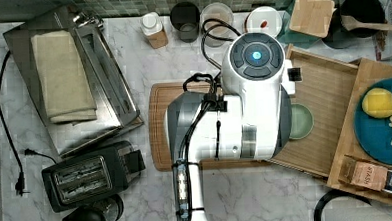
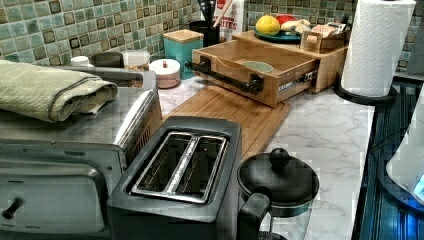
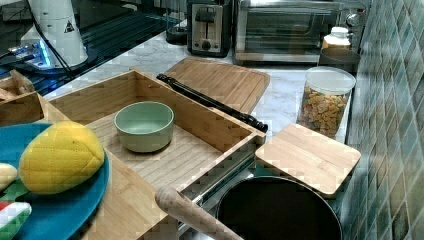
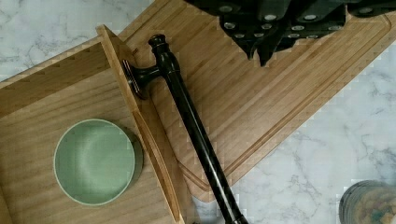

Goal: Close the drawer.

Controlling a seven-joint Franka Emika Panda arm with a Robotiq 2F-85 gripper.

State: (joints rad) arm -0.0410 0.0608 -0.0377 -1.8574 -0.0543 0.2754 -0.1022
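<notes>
Your claw [image 4: 261,51], pressed together, hangs above the board [image 4: 261,107]; push off-centre on the handle [image 4: 191,121] and the drawer [image 3: 195,125] may skew, jolting the bowl [image 3: 144,125].

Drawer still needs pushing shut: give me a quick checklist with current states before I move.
1. Drawer pulled out: ok, open.
2. Handle free of obstructions: ok.
3. Bowl sits below the drawer's walls: ok.
4. Cutting board lies under the drawer front, flat: ok, should not block.
5. Gripper over the cutting board, off the handle: ok.
6. Fingers open or shut: shut.
</notes>
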